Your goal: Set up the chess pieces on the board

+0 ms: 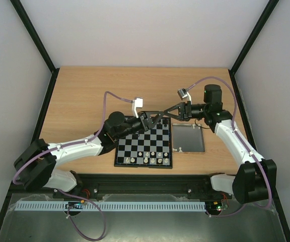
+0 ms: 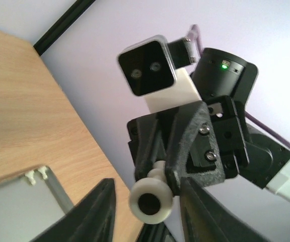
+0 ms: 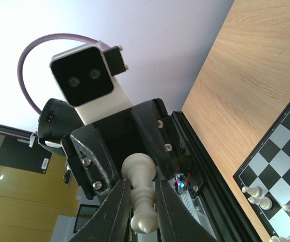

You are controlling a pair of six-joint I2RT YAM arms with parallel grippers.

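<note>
Pinching one cream chess piece at its narrow waist between clenched right gripper jaws; likely handling as light, rigid, smooth, slipping if taken by the rounded head. Flanking its base just beyond with released left gripper jaws. Hovering over the board, between both jaws.

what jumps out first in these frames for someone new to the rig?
The right tool and left tool meet tip to tip above the far edge of the board, with one cream chess piece between them. The right is clamped on its stem and the left flanks its round base. Next come the few cream pieces along the board's near edge and the shiny tray to its right.
</note>
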